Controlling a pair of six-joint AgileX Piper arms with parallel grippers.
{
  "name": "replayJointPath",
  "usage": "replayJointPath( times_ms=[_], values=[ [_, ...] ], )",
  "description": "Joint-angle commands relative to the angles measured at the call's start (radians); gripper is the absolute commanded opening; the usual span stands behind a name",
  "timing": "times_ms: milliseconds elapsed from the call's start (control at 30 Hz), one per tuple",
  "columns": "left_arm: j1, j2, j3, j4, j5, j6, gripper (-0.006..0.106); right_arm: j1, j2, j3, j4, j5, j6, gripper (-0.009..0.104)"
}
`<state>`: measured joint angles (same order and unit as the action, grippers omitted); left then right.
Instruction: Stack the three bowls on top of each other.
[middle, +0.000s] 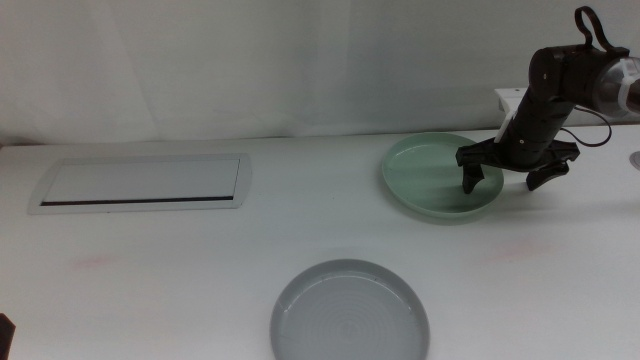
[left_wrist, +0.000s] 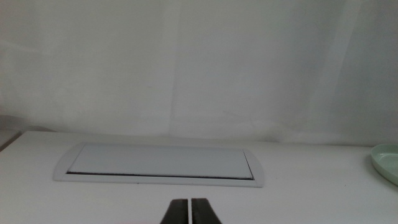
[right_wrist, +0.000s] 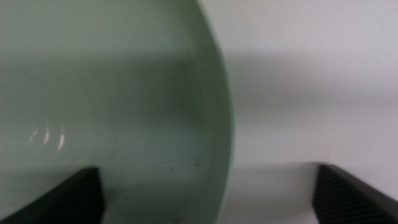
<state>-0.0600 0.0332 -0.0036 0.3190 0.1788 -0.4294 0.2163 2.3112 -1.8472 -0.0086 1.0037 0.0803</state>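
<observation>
White table (middle: 180, 290): I'm straddling mint bowl (middle: 440, 172) rim with my right gripper (middle: 512, 170), jaws wide open. Probably too shallow; closing risks slipping, tipping it. Left gripper (left_wrist: 190, 211) closed, idling.

Light is bright, even and diffuse across the white tabletop (middle: 200, 290) and the backdrop, which nearly merge in tone. Shadows are soft: a faint one lies under the right gripper (middle: 505, 178) inside the green bowl (middle: 425, 165), and a thin dark line marks the panel (middle: 140, 183) slot. The grey bowl (middle: 349, 316) shows mild sheen on its rings. The middle and left wrist views are fairly sharp. The right wrist view is close and blurred, with a small glare spot on the green bowl and a broad soft shadow band.
</observation>
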Motion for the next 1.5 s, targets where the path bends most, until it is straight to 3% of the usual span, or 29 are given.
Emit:
replayJointPath(
  times_ms=[0,67,167,200,667,967,1467],
  values=[
    [0.001,-0.005,0.039,-0.002,-0.011,-0.005,-0.003,-0.005,0.01,-0.006,-0.003,-0.004,-0.001,0.087],
    [0.001,-0.005,0.039,-0.002,-0.011,-0.005,-0.003,-0.005,0.013,-0.006,-0.009,-0.006,-0.001,0.074],
    [0.001,-0.005,0.039,-0.002,-0.011,-0.005,-0.003,-0.005,0.018,-0.006,-0.015,-0.006,-0.001,0.041],
    [0.001,-0.005,0.039,-0.002,-0.011,-0.005,-0.003,-0.005,0.025,-0.006,-0.021,-0.001,-0.001,-0.002],
    [0.001,-0.005,0.039,-0.002,-0.011,-0.005,-0.003,-0.007,-0.107,-0.006,-0.047,-0.005,-0.042,-0.003],
    [0.001,-0.005,0.039,-0.002,-0.011,-0.005,-0.003,-0.007,-0.277,-0.006,-0.045,0.074,-0.089,-0.003],
    [0.001,-0.005,0.039,-0.002,-0.011,-0.005,-0.003,-0.005,-0.652,-0.006,0.048,0.225,-0.115,-0.003]
  ],
)
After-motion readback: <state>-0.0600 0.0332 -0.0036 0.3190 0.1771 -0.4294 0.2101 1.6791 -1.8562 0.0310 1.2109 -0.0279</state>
